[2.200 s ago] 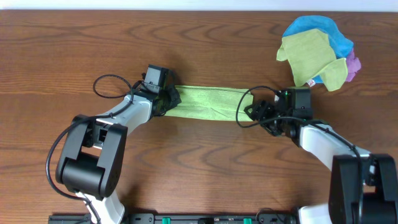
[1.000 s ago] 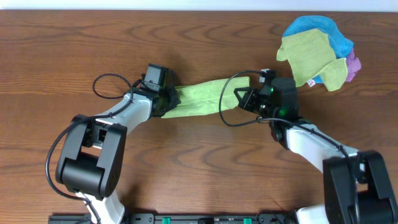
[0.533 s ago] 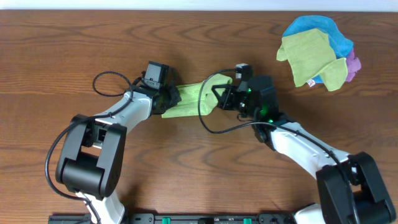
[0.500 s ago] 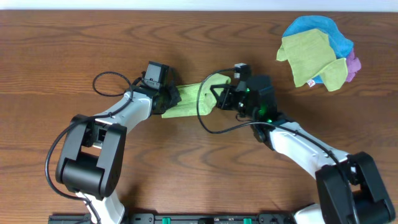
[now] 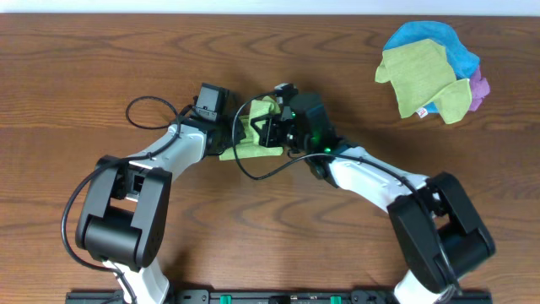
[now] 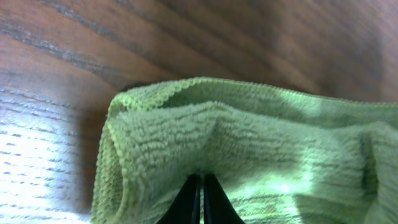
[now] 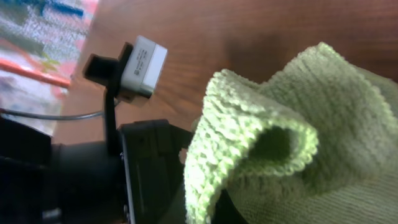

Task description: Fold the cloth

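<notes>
**Overhead.** The cloth (image 5: 251, 139) sits bunched into a short lime-green heap near the middle of the table (image 5: 84, 59). The left gripper (image 5: 226, 135) is at the cloth's left end, its jaws pinched closed on the fabric. The right gripper (image 5: 272, 128) presses in from the cloth's right side and is clamped on a raised fold. Only the bunched cloth separates the two claws, so there is very little room between them. A black cable (image 5: 148, 114) loops just left of the cloth. Far to the cloth's right, toward the table's far edge, lies a pile of cloths (image 5: 426, 72) in blue, dull green and purple, well apart from it. Bare brown wood surrounds the cloth on the far, near and left sides.

**Left wrist.** The cloth (image 6: 249, 143) fills the lower part of the view. Its stitched hem curves round a soft corner at the left. The left gripper (image 6: 200, 199) has its tips meeting in a thin line, biting the fabric. Beyond the hem is dark wood grain, with a bright glare patch left of the cloth.

**Right wrist.** The cloth (image 7: 280, 137) hangs close to the lens, its hem rolled over into an open loop. Left of the cloth is the other arm's white wrist camera (image 7: 143, 62), and its dark body is just beside the fabric. The right claw's own tips show at the bottom edge, on either side of the pinched cloth. Wood lies behind the cloth, and blurred colours show past the table's edge.
</notes>
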Motion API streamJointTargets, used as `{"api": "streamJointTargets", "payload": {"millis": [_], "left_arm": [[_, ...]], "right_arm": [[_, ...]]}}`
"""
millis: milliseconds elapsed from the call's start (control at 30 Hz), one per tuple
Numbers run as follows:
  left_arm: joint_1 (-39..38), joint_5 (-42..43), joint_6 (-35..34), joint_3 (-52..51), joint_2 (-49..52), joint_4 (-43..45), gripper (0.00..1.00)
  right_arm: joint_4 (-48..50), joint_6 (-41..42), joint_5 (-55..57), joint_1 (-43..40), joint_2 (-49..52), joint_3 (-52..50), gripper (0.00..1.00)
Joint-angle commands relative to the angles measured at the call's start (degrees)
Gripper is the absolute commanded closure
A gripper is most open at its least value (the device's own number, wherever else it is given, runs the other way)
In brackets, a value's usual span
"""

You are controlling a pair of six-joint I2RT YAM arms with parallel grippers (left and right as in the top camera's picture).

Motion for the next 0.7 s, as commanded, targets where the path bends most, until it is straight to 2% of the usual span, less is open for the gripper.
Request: {"api": "streamJointTargets", "payload": {"millis": [0, 300, 667], "left_arm": [[0.46, -0.44, 5.46, 2.23, -1.31, -1.9, 0.94], [2.34, -10.62, 7.78, 2.99, -9.97, -8.81, 0.94], [5.88, -14.16, 8.83, 2.99, -15.69, -13.44, 0.94]], "right_arm": [[-0.81, -3.82, -0.37, 1.2, 0.74, 1.46, 0.99], [-1.31, -4.66, -0.33, 1.6, 0.74, 1.49, 0.99], [-1.51, -5.68, -0.15, 3.72, 2.95, 1.57, 0.99]]}}
